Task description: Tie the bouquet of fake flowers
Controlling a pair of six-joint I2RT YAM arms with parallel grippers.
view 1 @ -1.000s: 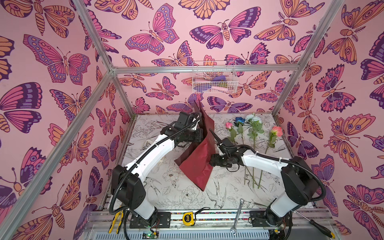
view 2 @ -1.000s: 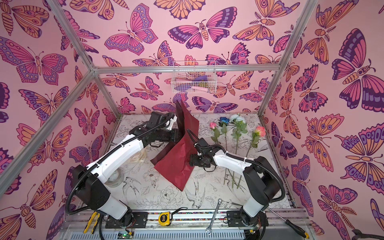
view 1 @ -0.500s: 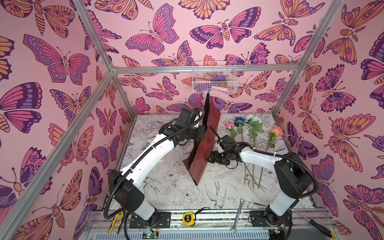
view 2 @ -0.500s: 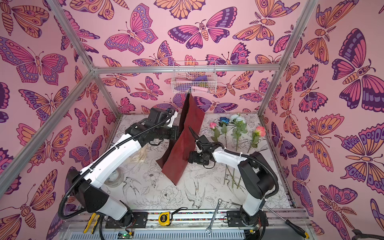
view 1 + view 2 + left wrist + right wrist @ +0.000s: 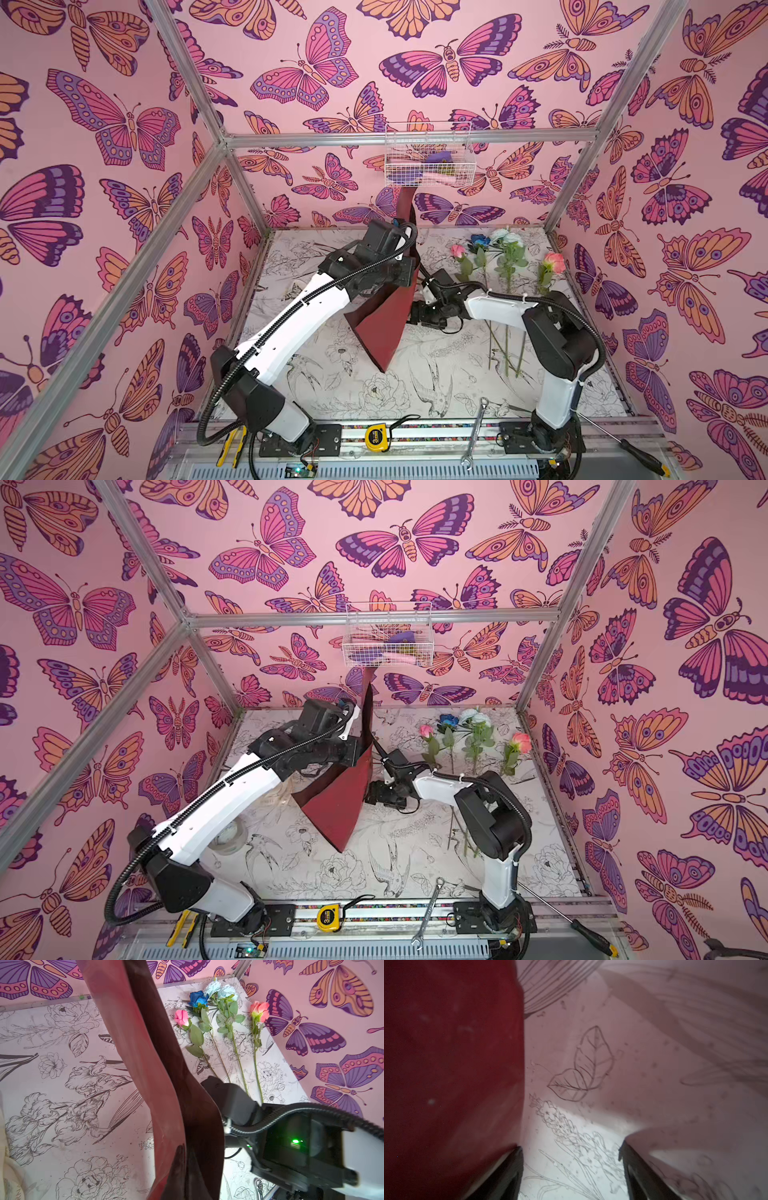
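The fake flowers lie side by side at the table's back right: a pink rose [image 5: 457,250], a blue one [image 5: 478,241], a white one [image 5: 505,237] and a peach one [image 5: 555,262]. My left gripper [image 5: 409,272] [image 5: 185,1155] is shut on the dark red wrapping paper [image 5: 378,328] [image 5: 336,808] [image 5: 133,1043]. The sheet hangs nearly upright, with its lower tip close to the table. My right gripper [image 5: 413,318] [image 5: 571,1157] is open, low over the table beside the paper's [image 5: 446,1064] right edge, with nothing between its fingers.
A white wire basket [image 5: 428,156] hangs on the back wall above the paper. A tape measure [image 5: 377,436], a wrench [image 5: 476,432], a screwdriver [image 5: 623,440] and yellow pliers [image 5: 230,451] lie along the front rail. A clear roll [image 5: 226,837] sits under the left arm.
The left gripper has lifted the paper and swung it from a broad spread to nearly edge-on and upright. The right gripper stays low beside it, its jaws slightly narrower.
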